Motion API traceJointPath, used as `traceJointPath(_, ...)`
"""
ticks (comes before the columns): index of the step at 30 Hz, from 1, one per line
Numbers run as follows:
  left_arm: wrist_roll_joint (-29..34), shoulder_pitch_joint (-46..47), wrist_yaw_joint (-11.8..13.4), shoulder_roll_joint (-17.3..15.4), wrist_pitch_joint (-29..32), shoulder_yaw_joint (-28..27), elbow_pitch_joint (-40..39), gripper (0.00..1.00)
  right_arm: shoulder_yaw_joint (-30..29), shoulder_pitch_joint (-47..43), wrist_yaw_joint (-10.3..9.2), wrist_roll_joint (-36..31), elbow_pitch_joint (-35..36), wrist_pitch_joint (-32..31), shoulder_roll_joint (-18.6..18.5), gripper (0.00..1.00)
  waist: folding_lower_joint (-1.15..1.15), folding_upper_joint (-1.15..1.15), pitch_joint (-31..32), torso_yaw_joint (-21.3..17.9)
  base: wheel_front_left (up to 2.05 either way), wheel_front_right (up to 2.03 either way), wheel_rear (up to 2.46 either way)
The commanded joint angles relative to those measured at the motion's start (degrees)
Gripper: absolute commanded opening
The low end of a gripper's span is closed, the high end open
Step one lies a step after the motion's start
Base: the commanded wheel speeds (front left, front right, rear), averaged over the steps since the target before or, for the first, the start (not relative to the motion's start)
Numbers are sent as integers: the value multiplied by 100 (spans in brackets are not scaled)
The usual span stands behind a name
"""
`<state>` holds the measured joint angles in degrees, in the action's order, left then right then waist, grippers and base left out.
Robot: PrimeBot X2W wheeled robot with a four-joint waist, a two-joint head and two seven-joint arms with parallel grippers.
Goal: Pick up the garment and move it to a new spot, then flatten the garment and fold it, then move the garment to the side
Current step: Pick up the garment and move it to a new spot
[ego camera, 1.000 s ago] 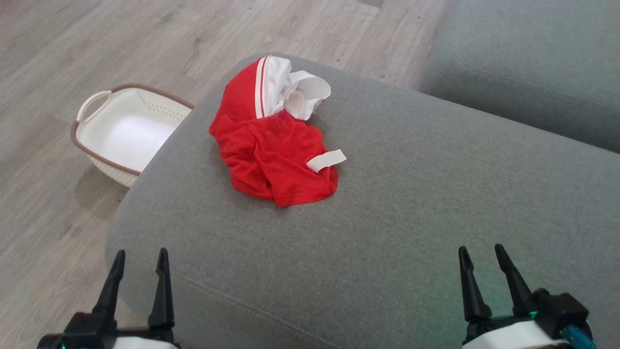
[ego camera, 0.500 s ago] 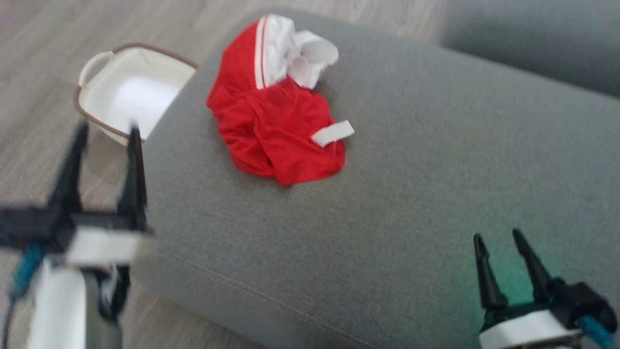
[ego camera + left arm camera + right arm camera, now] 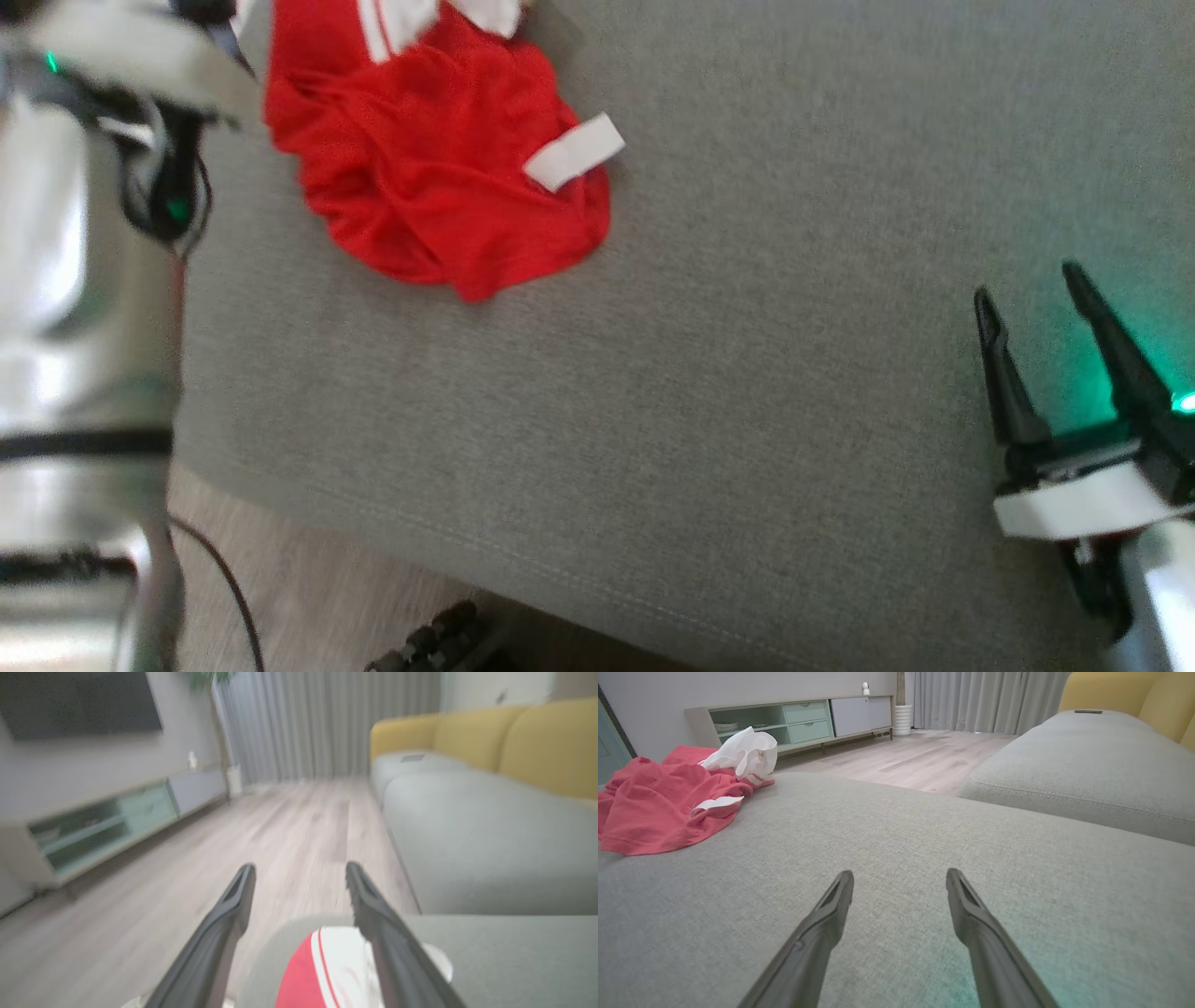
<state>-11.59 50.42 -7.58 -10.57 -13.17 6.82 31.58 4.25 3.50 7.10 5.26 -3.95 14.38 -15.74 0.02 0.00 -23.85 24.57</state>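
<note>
Left pincer (image 3: 299, 868), jaws wide, hovers above the crumpled red garment (image 3: 439, 177) at 11 o'clock on the sofa cushion (image 3: 747, 392); it should bite a thick fold. Right pincer (image 3: 1025, 280), equally wide, idles at 4 o'clock.

1. The garment (image 3: 439, 177) is red with white panels, crumpled in a loose heap.
2. It lies near the grey cushion's (image 3: 747, 373) far left corner.
3. A white strip (image 3: 572, 151) rests on its red folds.

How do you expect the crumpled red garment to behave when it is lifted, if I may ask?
The garment lies in soft creases, so it will probably droop and unfurl. Its thin cloth looks light; its white tab may dangle.
</note>
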Motion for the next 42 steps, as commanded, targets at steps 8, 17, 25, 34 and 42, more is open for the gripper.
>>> traceJointPath(8, -935, 1775, 10, -411, 1359, 340, 2180, 100, 98, 495, 39, -158, 798, 62, -296, 100, -2, 0, -1258, -610, 0, 0, 0)
traceJointPath(17, -1521, 2104, 9, -938, 1691, 1186, 2962, 25, 3, 744, 39, -40, 1356, 62, 34, 100, -2, 0, -1473, -918, 0, 0, 0)
traceJointPath(25, -1529, 2270, 9, -1236, 664, 1477, 2928, 0, -44, 787, 39, 176, 1338, 62, 466, 100, -2, 0, -960, -1128, 0, 0, 0)
traceJointPath(34, -1503, 2285, 9, -1448, -119, 1540, 2085, 0, -16, 583, 39, 332, 1152, 62, 937, 100, -2, 0, 172, -1470, 0, 0, 0)
traceJointPath(42, -1562, 1906, 17, -1496, -40, 1590, 705, 0, -19, 328, 39, 497, 1102, 62, 1190, 100, -2, 0, 1042, -2047, 0, 0, 0)
